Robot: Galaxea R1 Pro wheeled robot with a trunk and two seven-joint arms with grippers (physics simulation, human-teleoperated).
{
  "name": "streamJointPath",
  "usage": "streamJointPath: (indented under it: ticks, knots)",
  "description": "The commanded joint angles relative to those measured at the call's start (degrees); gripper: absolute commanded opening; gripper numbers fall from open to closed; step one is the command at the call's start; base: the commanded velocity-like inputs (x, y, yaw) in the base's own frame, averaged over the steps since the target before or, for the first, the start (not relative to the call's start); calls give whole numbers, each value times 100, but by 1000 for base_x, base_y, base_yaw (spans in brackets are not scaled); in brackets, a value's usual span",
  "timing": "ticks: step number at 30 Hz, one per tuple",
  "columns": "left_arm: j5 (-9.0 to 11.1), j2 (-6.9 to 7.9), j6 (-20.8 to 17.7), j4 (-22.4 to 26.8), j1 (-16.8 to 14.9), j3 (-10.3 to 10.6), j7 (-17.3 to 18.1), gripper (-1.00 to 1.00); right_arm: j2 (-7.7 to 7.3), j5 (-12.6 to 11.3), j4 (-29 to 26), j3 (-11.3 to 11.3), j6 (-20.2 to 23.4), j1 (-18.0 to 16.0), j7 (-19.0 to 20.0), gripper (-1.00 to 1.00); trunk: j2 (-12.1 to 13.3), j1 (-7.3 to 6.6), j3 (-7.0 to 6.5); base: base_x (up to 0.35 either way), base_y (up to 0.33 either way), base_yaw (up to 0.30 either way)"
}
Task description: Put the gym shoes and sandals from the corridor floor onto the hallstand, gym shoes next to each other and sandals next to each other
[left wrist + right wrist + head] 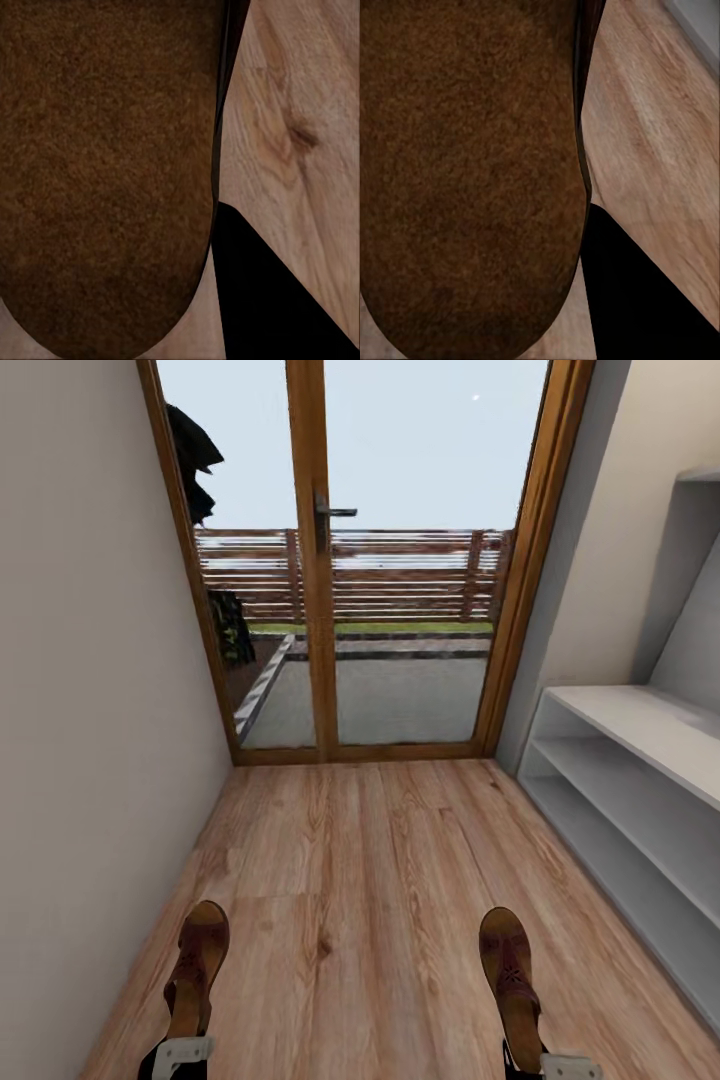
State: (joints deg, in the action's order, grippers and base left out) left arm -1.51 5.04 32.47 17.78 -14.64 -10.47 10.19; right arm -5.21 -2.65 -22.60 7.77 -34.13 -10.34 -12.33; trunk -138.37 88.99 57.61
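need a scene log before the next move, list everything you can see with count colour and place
sandals: 2, brown, one held out over the floor at the head view's lower left, the other at lower right; a brown sole close up in each wrist view
floor: 1, light brown wood planks, running from the robot to the door
rack: 1, pale grey, open tiers along the right wall
door: 1, wood frame with glass panes and a dark handle, at the corridor's far end
fence: 1, brown slats, outside beyond the glass
left gripper: 1, white and black, bottom left, shut on the left sandal
right gripper: 1, white and black, bottom right, shut on the right sandal
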Motion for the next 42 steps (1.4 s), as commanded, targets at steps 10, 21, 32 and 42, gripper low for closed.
streamJointPath:
  ticks: [10,21,32,42]
  knots:
    - [-34,-4,13,-3,-4,-51,44,-100,2,-43,1,49,-15,-3,-32,-100,-2,2,5,339,0,-10]
    - [-34,-4,16,-3,-4,-51,44,-100,3,-43,1,49,-14,-3,-32,-100,-2,2,5,339,3,-238]
    - [-34,-4,18,-3,-4,-51,44,-100,3,-43,1,49,-14,-3,-32,-100,-2,2,5,339,84,-295]
    - [-34,-4,14,-3,-4,-51,44,-100,3,-43,1,49,-14,-3,-32,-100,-2,2,5,339,15,-63]
